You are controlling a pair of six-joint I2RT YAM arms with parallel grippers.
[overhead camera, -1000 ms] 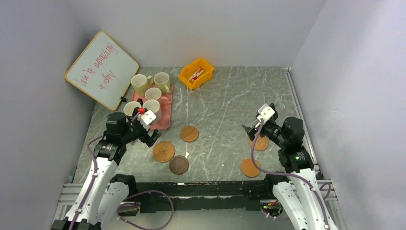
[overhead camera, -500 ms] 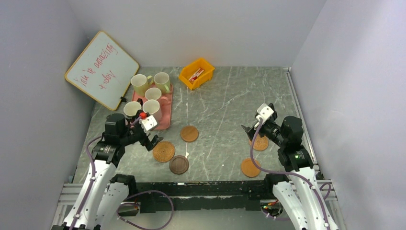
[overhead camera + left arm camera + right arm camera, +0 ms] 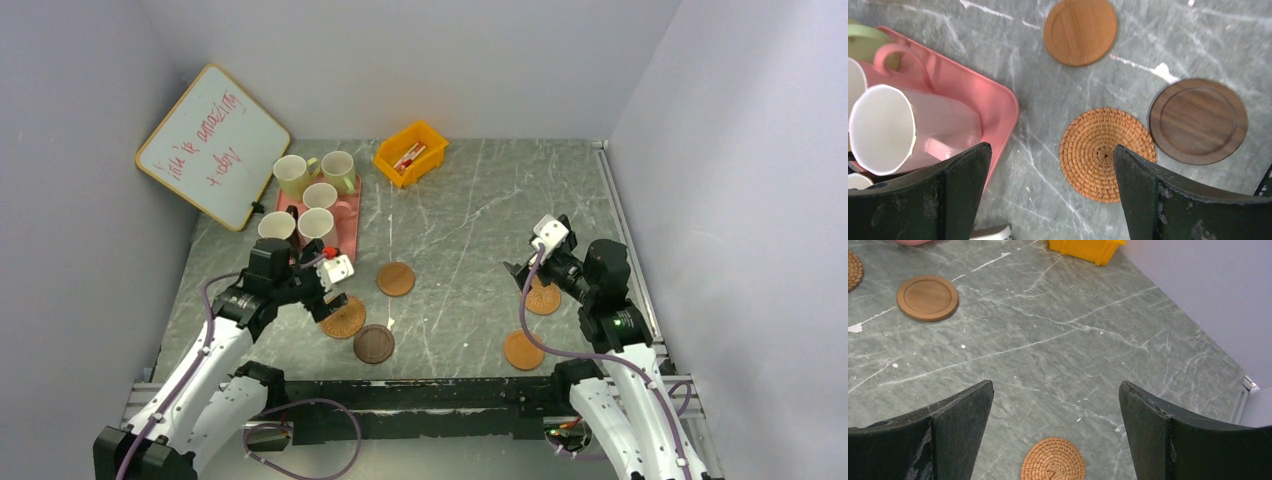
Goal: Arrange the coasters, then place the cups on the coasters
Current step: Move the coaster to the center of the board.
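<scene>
1. The pink tray (image 3: pixel 345 255), left rear, is crowded with the cups (image 3: pixel 320 195): judged rigid, breakable, best taken at the rim.
2. The yellow bin (image 3: pixel 410 152) is set well apart.
3. The woven coaster (image 3: pixel 1107 154), judged light, stiff and flat, is framed by the left gripper (image 3: pixel 1050 165), spread and empty; the dark coaster (image 3: pixel 1198 120), just beside, may hinder a pinch.
4. The right gripper (image 3: pixel 1055 390) is spread, empty, above a second woven coaster (image 3: pixel 1053 460).

Five cups (image 3: pixel 320 196) stand close together at the back left, white inside: two green, two pink, one dark. Near the middle a woven coaster (image 3: pixel 1107 152) lies just beside a dark coaster (image 3: pixel 1198 120), with an orange coaster (image 3: pixel 1080 31) behind them. At the right lie a second woven coaster (image 3: pixel 1053 466) and a second orange coaster (image 3: pixel 523 350).
</scene>
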